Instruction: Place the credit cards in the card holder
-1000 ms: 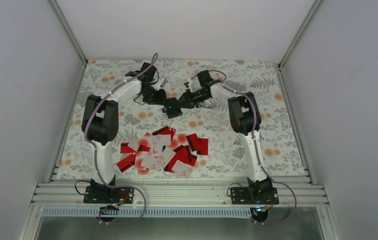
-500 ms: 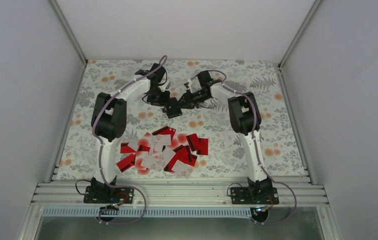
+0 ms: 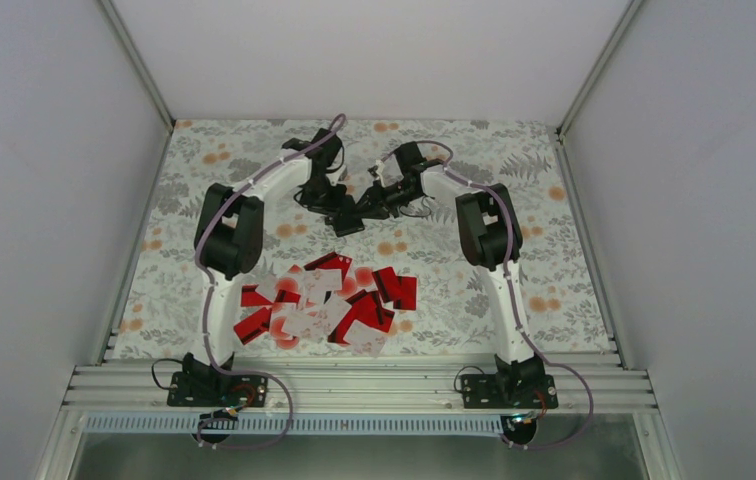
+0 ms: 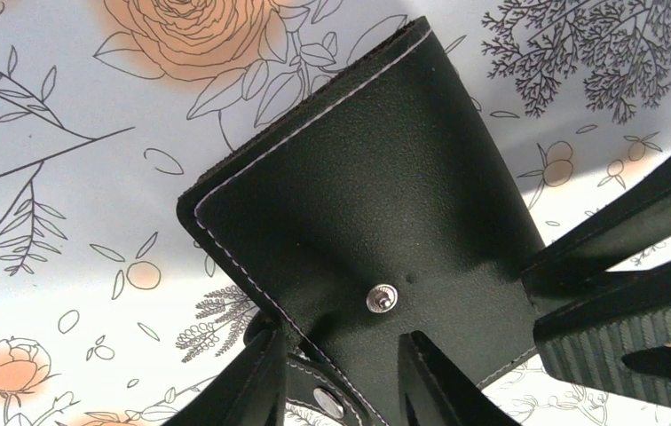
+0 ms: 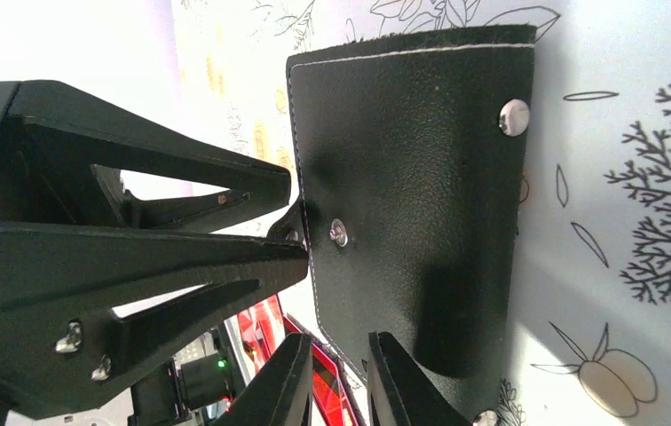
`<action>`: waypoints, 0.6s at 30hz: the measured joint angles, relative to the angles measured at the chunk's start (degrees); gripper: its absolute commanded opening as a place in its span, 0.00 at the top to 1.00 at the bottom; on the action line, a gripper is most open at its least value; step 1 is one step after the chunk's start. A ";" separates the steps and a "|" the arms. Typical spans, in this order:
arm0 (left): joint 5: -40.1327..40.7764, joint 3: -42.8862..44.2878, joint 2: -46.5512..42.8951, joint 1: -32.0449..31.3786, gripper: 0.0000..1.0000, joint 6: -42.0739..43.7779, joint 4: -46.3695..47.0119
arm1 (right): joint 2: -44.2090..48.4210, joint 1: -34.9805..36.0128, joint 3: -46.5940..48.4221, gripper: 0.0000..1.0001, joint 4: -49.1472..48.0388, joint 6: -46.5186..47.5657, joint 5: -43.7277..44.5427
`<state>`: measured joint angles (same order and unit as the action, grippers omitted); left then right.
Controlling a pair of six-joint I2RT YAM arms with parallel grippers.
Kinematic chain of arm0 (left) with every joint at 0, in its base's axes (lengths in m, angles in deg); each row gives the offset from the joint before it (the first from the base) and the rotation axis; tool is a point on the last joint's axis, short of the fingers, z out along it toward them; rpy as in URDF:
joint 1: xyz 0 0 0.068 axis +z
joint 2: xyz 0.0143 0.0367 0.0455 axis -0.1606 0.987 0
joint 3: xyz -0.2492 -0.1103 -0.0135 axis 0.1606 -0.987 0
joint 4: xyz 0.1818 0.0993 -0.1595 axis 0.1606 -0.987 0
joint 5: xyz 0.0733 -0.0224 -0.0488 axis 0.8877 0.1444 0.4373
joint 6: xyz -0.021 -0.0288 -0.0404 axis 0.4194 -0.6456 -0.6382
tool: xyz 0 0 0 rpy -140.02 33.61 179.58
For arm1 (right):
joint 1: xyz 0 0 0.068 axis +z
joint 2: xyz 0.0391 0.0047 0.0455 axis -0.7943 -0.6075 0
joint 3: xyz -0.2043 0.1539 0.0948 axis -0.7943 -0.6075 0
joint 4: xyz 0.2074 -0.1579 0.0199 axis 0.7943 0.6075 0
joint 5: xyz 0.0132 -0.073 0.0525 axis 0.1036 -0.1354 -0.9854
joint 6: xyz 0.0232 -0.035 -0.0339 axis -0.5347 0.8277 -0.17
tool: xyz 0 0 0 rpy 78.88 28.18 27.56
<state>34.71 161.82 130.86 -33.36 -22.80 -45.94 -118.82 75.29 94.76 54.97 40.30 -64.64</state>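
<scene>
The card holder [image 3: 346,216] is held over the far middle of the table [image 3: 524,150], clamped at one edge by the right gripper [image 5: 339,342]. The left gripper [image 4: 339,344] is set astride another edge; whether it is clamped cannot be told.

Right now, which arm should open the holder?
Probably the left. The right gripper pinches the holder by its edge, steadying it; the left gripper straddles the edge by the snap, placed to pull it open.
</scene>
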 measured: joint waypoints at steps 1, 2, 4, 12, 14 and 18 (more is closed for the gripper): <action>0.20 0.22 0.15 -0.07 0.72 -0.07 -0.11 | 0.00 0.00 0.00 0.83 0.02 0.00 0.00; 0.42 0.46 0.31 -0.13 0.74 -0.02 -0.26 | 0.00 0.00 0.00 0.83 0.02 0.02 0.00; 0.59 0.52 0.39 -0.17 0.77 -0.11 -0.55 | 0.00 0.00 0.00 0.83 0.04 0.02 0.00; 0.96 0.85 0.98 -0.50 0.84 -0.07 -1.01 | 0.00 0.00 0.00 0.83 0.07 0.02 0.02; 1.07 1.22 1.46 -0.50 0.88 0.11 -1.16 | 0.00 0.00 0.00 0.83 0.07 0.02 0.04; 1.09 2.08 2.08 -0.50 0.95 0.28 -1.44 | 0.00 0.00 0.00 0.83 0.11 0.04 0.20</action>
<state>35.80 163.90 132.93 -33.86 -22.52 -47.38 -118.82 75.29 94.76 55.08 40.35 -64.44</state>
